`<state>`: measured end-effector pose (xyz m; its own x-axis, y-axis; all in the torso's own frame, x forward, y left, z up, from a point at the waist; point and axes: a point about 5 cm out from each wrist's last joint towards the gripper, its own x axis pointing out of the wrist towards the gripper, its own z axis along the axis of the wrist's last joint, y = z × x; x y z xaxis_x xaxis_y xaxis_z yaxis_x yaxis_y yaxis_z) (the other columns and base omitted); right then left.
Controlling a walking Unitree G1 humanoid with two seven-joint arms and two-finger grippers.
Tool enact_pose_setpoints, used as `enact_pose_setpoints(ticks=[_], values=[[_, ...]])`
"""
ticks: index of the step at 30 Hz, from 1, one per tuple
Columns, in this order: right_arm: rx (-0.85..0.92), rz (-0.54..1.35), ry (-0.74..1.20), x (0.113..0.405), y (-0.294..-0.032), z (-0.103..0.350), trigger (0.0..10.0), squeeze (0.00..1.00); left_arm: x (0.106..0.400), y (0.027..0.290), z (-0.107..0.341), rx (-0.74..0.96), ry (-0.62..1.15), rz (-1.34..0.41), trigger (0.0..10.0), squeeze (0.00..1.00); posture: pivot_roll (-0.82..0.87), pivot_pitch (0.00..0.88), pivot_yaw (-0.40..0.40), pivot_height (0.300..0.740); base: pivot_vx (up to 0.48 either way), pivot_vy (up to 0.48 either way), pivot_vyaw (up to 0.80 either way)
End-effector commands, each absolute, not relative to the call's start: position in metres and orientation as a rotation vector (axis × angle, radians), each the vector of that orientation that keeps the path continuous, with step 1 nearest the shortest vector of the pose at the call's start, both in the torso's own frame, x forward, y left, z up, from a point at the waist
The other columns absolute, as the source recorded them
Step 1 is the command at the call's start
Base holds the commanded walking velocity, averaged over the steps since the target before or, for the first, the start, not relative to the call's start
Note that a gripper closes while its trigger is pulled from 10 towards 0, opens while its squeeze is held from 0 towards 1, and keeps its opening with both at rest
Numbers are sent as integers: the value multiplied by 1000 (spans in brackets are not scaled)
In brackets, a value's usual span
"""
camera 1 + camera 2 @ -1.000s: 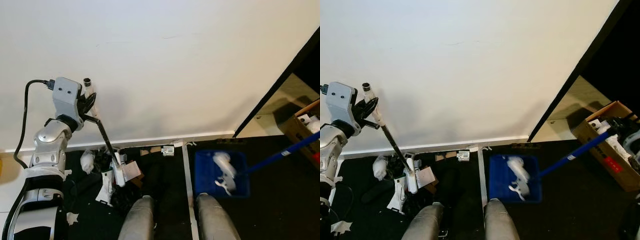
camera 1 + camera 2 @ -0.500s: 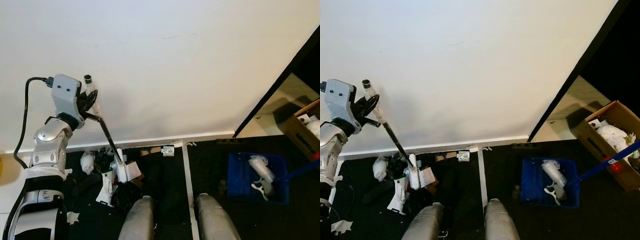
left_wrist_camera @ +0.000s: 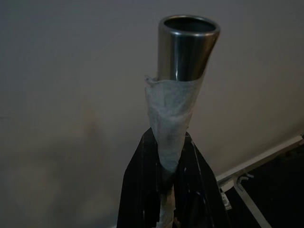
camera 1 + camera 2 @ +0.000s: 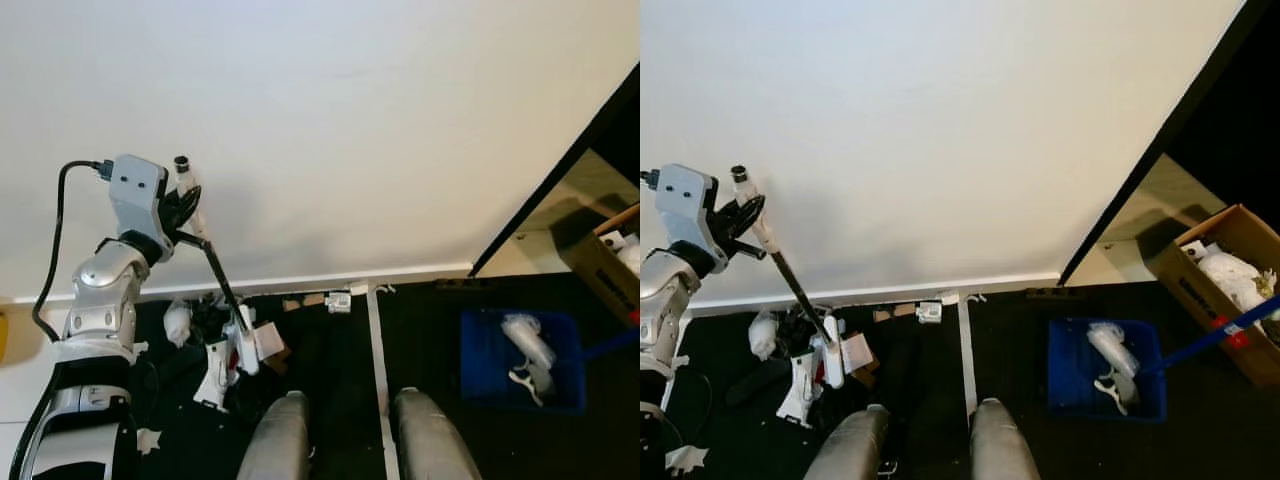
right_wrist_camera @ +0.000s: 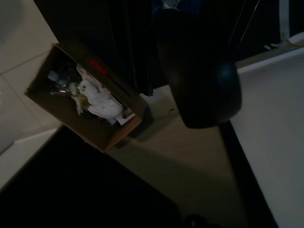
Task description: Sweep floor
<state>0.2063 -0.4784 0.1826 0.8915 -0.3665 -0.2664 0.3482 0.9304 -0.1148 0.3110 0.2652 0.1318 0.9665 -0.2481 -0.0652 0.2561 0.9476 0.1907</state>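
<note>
My left gripper [image 4: 186, 208] is raised by the white wall, shut on the top of the broom handle [image 3: 175, 114], which is wrapped in white paper below a metal tip. The black rod slants down to the broom head [image 4: 246, 345], which rests in a pile of white and dark litter [image 4: 205, 335] on the black floor. A blue dustpan [image 4: 1105, 368] sits on the floor to the right with white trash [image 4: 1110, 350] in it. Its blue handle [image 4: 1215, 338] runs off the right edge. In the right wrist view my right gripper [image 5: 156, 52] looks shut on the dustpan handle's dark end.
An open cardboard box [image 4: 1225, 270] of rubbish stands at the far right beside a dark doorway. A white tape line [image 4: 377, 350] runs between my two legs [image 4: 285, 435]. Small scraps [image 4: 337, 300] lie along the baseboard.
The dustpan with its trash slid from just before my right leg out to the right, then settled. The broom head has shifted slightly in the litter pile.
</note>
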Motion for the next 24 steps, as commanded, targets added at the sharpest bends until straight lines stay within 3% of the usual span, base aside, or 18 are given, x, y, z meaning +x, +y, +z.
enact_pose_setpoints(ticks=[1, 13, 24], values=[[-114, -399, 292, 197, -486, 191, 10000, 0, 311, 264, 132, 193, 38, -266, 10000, 0, 49, 87, 55, 740, 0, 0, 0], [-191, -489, 316, 177, -501, 204, 10000, 0, 312, 261, 131, 185, 43, -271, 10000, 0, 42, 89, 56, 740, 0, 0, 0], [-205, -456, 342, 193, -485, 174, 10000, 0, 310, 256, 126, 170, 45, -266, 10000, 0, 49, 92, 52, 740, 0, 0, 0]])
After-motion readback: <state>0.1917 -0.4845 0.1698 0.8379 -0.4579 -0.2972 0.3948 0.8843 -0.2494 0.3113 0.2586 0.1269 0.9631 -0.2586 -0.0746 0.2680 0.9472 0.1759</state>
